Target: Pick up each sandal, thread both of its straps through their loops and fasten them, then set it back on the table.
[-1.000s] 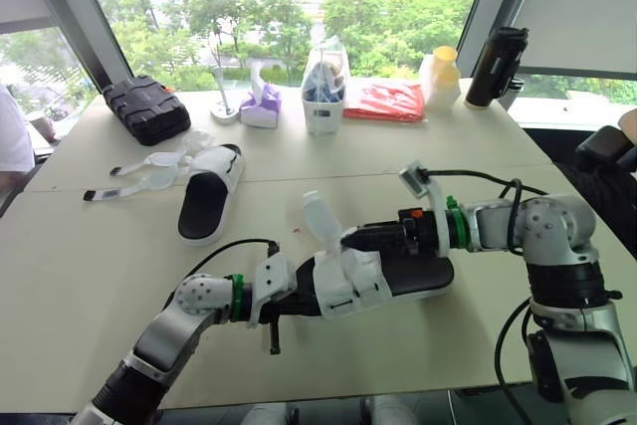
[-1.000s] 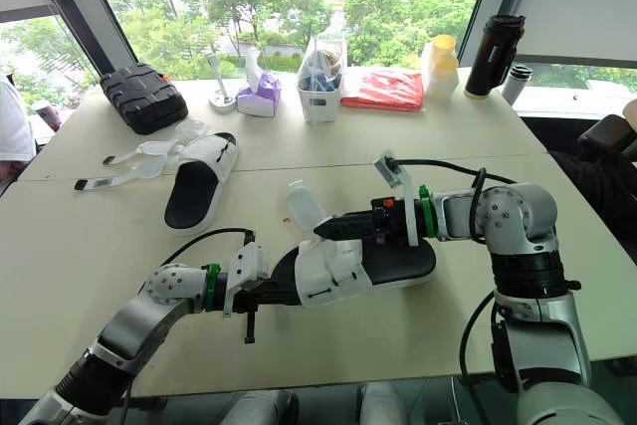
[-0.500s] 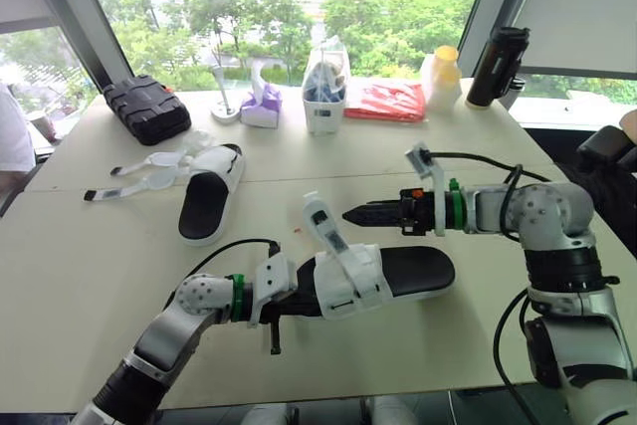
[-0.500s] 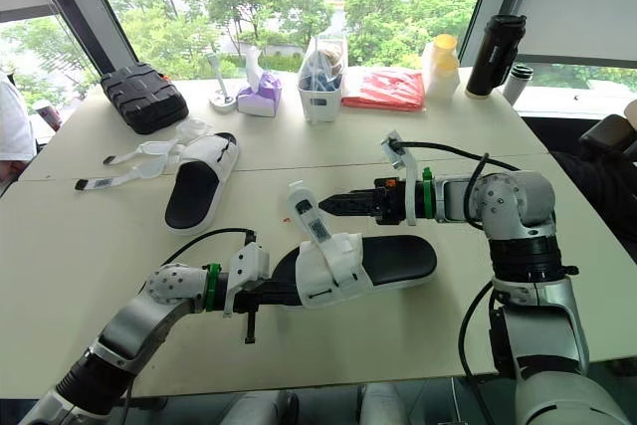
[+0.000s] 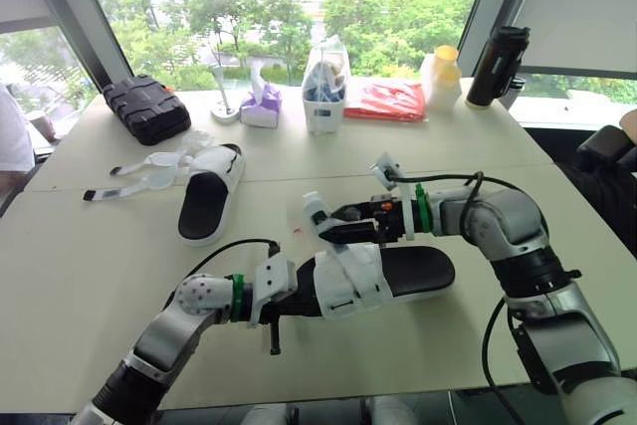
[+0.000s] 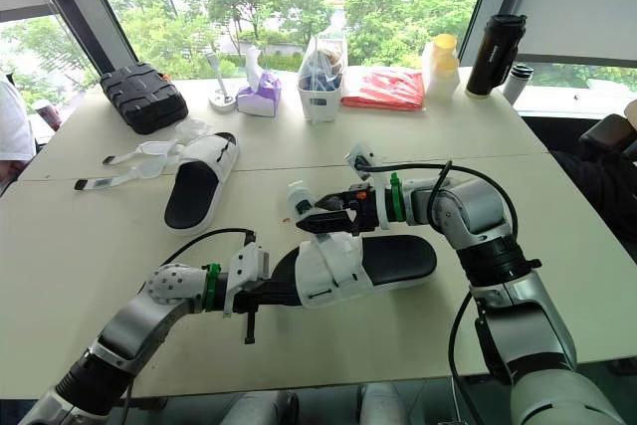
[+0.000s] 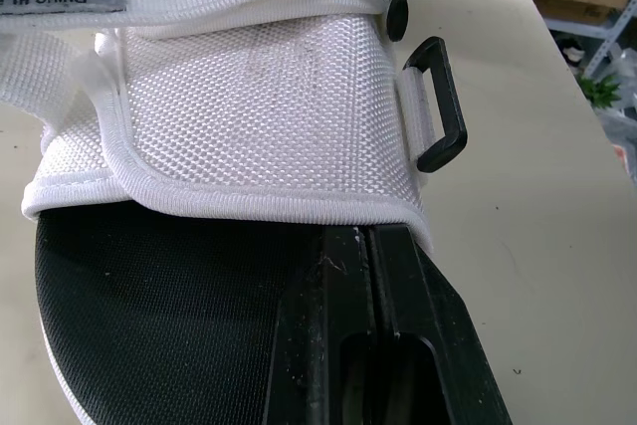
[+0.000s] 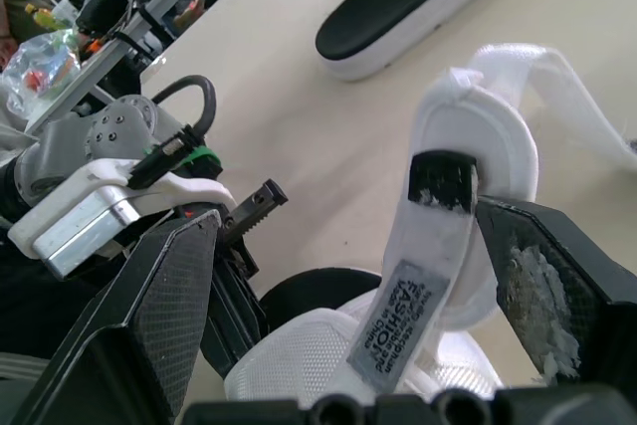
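The near sandal (image 5: 398, 274), black sole with a white mesh upper, lies on the table (image 5: 80, 276). My left gripper (image 5: 299, 301) is shut on the sole's edge at the toe end, its fingers (image 7: 348, 345) pressed together. A black loop (image 7: 438, 106) hangs at the upper's side. One white strap (image 8: 438, 196) with a label stands upright. My right gripper (image 8: 343, 221) is open, one finger on each side of that strap's tip. The second sandal (image 5: 209, 191) lies at the far left, its straps (image 5: 139, 171) loose on the table.
Along the window side stand a black case (image 5: 146, 108), a purple tissue box (image 5: 261, 106), a white basket (image 5: 323, 97), a red packet (image 5: 385, 102), yellow-capped bottles (image 5: 441, 77) and a black flask (image 5: 496, 67). A person's white sleeve (image 5: 12, 136) shows at the left edge.
My right gripper has moved left from beside the sandal to the upright strap and is now around its tip, still open. The left gripper and the sandal have stayed put.
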Motion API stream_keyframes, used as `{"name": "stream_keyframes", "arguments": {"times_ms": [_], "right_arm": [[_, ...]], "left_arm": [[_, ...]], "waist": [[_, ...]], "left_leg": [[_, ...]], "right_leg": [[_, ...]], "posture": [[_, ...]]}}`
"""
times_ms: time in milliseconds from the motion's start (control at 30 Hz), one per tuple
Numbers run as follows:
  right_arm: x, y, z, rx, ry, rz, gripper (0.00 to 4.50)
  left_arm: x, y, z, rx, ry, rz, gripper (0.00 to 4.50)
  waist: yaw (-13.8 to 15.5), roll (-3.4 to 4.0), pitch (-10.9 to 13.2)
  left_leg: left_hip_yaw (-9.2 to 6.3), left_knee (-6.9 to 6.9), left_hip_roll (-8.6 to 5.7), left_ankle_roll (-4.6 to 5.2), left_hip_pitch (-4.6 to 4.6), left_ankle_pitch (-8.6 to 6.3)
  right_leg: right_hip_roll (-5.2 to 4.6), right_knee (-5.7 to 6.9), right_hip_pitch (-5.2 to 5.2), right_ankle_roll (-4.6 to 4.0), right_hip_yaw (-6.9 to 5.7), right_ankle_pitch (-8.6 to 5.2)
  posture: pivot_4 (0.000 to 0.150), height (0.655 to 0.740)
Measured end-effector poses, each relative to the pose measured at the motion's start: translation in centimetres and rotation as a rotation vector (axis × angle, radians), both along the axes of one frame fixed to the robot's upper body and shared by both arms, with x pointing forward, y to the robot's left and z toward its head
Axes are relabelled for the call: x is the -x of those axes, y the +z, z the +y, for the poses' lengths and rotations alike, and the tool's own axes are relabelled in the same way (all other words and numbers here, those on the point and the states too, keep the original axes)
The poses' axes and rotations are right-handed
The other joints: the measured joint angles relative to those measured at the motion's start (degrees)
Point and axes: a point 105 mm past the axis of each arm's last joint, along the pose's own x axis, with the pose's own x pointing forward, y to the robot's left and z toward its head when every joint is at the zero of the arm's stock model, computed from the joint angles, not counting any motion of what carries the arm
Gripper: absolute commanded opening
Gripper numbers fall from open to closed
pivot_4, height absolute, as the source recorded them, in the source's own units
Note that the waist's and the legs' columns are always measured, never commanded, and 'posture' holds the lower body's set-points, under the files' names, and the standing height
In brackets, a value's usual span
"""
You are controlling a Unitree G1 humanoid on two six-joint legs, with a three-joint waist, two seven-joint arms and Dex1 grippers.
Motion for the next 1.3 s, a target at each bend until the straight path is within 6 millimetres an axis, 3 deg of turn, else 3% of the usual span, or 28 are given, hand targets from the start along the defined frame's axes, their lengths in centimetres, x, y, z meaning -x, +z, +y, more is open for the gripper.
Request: {"name": "stream_keyframes", "arguments": {"times_ms": [567, 967, 1067, 1300], "right_arm": [[-1.5, -1.1, 0.6, 0.051, 0.026, -0.023, 4.39], [-0.5, -2.0, 1.3, 0.074, 0.107, 0.026, 4.39], [-0.4, -2.3, 1.6, 0.079, 0.114, 0.036, 3.59], [-0.8, -2.5, 2.1, 0.083, 0.107, 0.045, 0.05]], "left_arm": [[0.2, 0.1, -0.2, 0.009, 0.013, -0.006, 0.0], [0.2, 0.0, -0.2, 0.012, 0.017, -0.005, 0.0], [0.2, 0.0, -0.2, 0.012, 0.018, -0.005, 0.0], [0.2, 0.0, -0.2, 0.012, 0.019, -0.005, 0.0]], "waist": [[0.1, 0.01, 0.0], [0.1, 0.01, 0.0], [0.1, 0.02, 0.0], [0.1, 0.02, 0.0]], "left_leg": [[0.0, -0.01, -0.01, 0.0, -0.01, 0.0], [-0.02, -0.01, -0.02, -0.01, -0.01, 0.0], [-0.02, -0.01, -0.02, -0.01, 0.0, 0.0], [-0.02, -0.01, -0.03, -0.01, -0.01, 0.0]], "right_leg": [[0.0, 0.0, -0.01, -0.01, 0.0, 0.0], [-0.01, 0.0, -0.01, -0.01, 0.01, 0.0], [-0.01, 0.01, -0.01, -0.01, 0.0, 0.0], [-0.02, 0.0, -0.02, -0.01, 0.0, 0.01]], "posture": [[0.15, 0.74], [0.15, 0.74], [0.15, 0.74], [0.15, 0.74]]}}
